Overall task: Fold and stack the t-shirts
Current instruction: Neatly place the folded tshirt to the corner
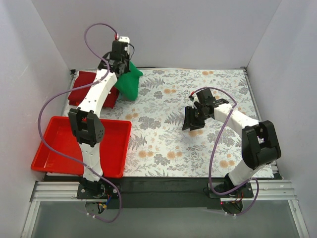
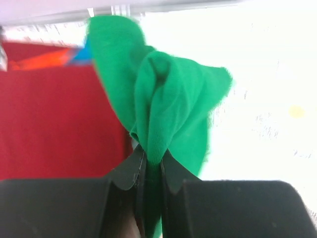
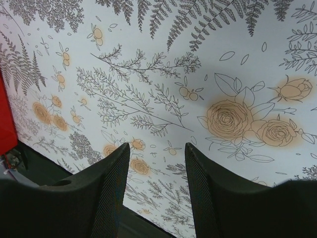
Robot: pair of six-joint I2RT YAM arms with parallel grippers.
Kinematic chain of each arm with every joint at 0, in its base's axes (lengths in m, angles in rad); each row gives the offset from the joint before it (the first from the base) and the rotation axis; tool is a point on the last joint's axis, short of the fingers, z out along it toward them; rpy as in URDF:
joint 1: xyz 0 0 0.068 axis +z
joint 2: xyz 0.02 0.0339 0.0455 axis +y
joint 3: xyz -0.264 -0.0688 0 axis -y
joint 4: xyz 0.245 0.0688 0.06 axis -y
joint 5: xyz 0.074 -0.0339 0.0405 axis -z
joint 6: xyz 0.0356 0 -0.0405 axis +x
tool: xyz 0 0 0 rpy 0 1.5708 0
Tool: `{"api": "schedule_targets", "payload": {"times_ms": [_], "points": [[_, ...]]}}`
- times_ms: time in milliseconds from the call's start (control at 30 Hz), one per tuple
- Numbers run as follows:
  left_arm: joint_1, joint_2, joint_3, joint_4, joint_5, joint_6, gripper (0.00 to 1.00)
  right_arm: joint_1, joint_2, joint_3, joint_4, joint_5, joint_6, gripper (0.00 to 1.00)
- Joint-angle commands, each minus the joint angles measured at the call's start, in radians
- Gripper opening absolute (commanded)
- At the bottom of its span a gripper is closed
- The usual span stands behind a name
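A view from above shows a tabletop (image 1: 198, 89) covered in a pale print of ferns and orange flowers, with white walls on three sides. Two white robot arms are bolted at the near edge.

The left arm reaches to the far left corner. The left gripper (image 1: 123, 69) is clamped tight on a bright green t-shirt (image 1: 130, 82), which hangs from it in a bunched, crumpled mass just inside the far edge. In the left wrist view the left gripper (image 2: 151, 166) has its two black fingers (image 2: 124, 173) pressed together on a narrow fold of the green t-shirt (image 2: 163, 109), and the cloth balloons out beyond them. It is not possible to tell whether the low end of the shirt touches the table.

Just to the left of it, in the far left corner, a dark red t-shirt (image 1: 89, 89) lies flat, partly under the left arm. The wrist view shows the dark red t-shirt (image 2: 59, 129) as a smooth red field, with a thin edge of a blue t-shirt (image 2: 83, 54) showing at its far side.

A red tray (image 1: 54, 148) of shiny plastic sits at the near left corner.

The right arm bends over the middle of the table. The right gripper (image 1: 192, 121) hovers there, well apart from the shirts. In the right wrist view the right gripper (image 3: 157, 188) has its fingers (image 3: 111, 193) partly open with nothing between them, only printed tabletop (image 3: 163, 89) below.
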Motion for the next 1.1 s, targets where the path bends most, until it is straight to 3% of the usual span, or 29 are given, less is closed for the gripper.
{"api": "schedule_targets", "payload": {"times_ms": [0,67,167,467,667,800,1067], "points": [[0.054,0.038,0.213,-0.115,0.072,0.060,0.00,0.002,-0.018,-0.007,-0.008,-0.024,-0.016,0.55],[0.076,0.050,0.316,-0.159,0.126,0.068,0.00,0.002,-0.015,-0.007,-0.008,-0.027,-0.019,0.55],[0.099,0.038,0.349,-0.181,0.192,0.050,0.00,0.002,-0.007,-0.004,-0.008,-0.028,-0.017,0.55],[0.205,-0.075,0.234,-0.183,0.423,0.010,0.00,0.002,-0.010,0.001,-0.009,-0.038,-0.007,0.55],[0.369,-0.092,0.172,-0.166,0.613,0.007,0.00,0.005,-0.028,-0.019,-0.008,-0.038,0.007,0.55],[0.415,-0.115,0.140,-0.166,0.718,0.001,0.00,0.013,-0.038,-0.036,-0.009,-0.036,0.010,0.55],[0.493,-0.140,0.126,-0.150,0.784,-0.016,0.00,0.022,-0.048,-0.045,-0.009,-0.033,0.021,0.55]]}}
